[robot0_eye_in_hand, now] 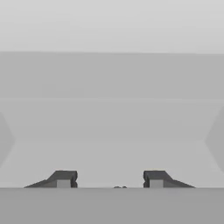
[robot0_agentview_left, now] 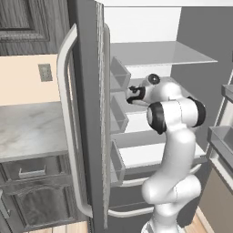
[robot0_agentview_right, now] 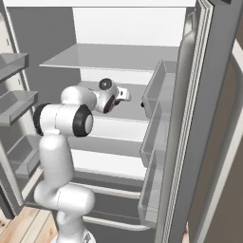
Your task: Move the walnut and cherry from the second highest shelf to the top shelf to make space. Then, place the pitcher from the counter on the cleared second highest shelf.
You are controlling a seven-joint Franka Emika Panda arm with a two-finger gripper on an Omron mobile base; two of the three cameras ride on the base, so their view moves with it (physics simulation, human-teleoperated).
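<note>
Beside the fridge's open door, at far left of the left base view, the counter [robot0_agentview_left: 27, 127] runs pale and marbled. Rightward, the top shelf [robot0_agentview_left: 159, 53] spans the white interior, and just below it the gripper [robot0_eye_in_hand: 110, 178] reaches in over the second highest shelf [robot0_agentview_right: 130, 107]. Its jaws stand partly apart; something small and dark sits between them, too small to identify.

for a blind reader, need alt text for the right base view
A white jointed robot arm reaches into an open white-walled fridge, its tool just above the flat pale grey second highest shelf. The uppermost pale grey shelf panel is bare.
</note>
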